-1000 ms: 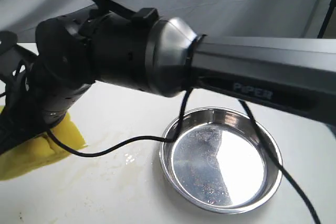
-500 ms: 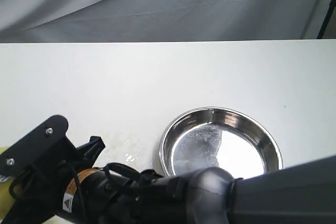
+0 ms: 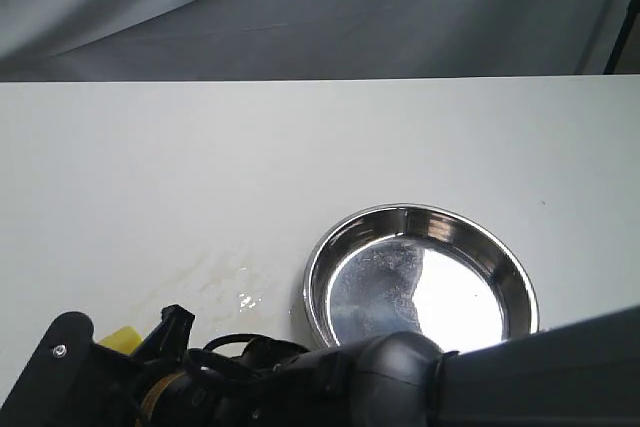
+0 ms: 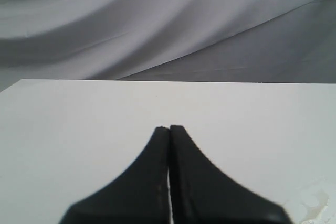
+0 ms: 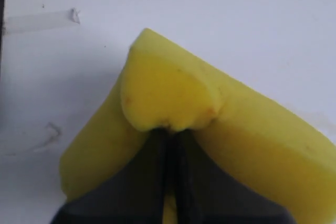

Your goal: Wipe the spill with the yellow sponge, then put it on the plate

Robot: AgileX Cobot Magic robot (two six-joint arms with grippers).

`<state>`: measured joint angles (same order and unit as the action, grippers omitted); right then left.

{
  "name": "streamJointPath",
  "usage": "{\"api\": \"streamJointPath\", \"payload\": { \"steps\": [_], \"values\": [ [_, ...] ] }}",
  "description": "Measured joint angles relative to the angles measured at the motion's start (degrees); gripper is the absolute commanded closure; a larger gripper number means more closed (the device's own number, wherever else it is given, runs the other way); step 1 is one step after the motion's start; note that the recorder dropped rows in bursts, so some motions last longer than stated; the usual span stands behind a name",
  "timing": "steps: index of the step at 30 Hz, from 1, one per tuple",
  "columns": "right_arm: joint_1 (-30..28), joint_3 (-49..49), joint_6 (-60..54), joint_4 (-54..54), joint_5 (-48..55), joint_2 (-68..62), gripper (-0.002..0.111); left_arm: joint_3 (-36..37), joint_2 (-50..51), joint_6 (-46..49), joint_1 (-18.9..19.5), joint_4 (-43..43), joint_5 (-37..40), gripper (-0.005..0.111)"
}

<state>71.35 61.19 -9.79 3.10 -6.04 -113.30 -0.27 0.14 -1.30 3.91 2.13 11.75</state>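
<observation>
Nearest the exterior camera, the right arm (image 3: pixel 420 377) lies low across the front of the white counter (image 3: pixel 300 147). Its right gripper (image 5: pixel 169 135) is clamped tight on a pinched fold of the yellow sponge (image 5: pixel 252 129) at front left. Just beyond, the spill (image 3: pixel 225 275) shows as a faint tan smear near the plate (image 3: pixel 425 215), which sits empty to its right. The left gripper (image 4: pixel 169 128), jaws pressed together on nothing, hovers over the counter. A grey cloth (image 3: pixel 350 7) hangs behind.

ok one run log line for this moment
right end effector: shut on yellow sponge | left end effector: shut, empty | plate: empty | spill: faint smear beside it
</observation>
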Motion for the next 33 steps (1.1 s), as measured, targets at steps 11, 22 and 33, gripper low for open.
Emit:
{"api": "streamJointPath", "payload": {
  "steps": [11,22,33],
  "values": [
    [-9.25,0.0,-4.11,-6.36,2.92,0.0,0.108,0.0,0.0,0.0,0.0,0.0,0.0,0.107],
    [-18.35,0.0,-5.54,-6.36,4.51,0.0,0.108,0.0,0.0,0.0,0.0,0.0,0.0,0.107],
    [-3.67,0.0,-6.58,-6.57,4.58,0.0,0.108,0.0,0.0,0.0,0.0,0.0,0.0,0.107]
  ]
}}
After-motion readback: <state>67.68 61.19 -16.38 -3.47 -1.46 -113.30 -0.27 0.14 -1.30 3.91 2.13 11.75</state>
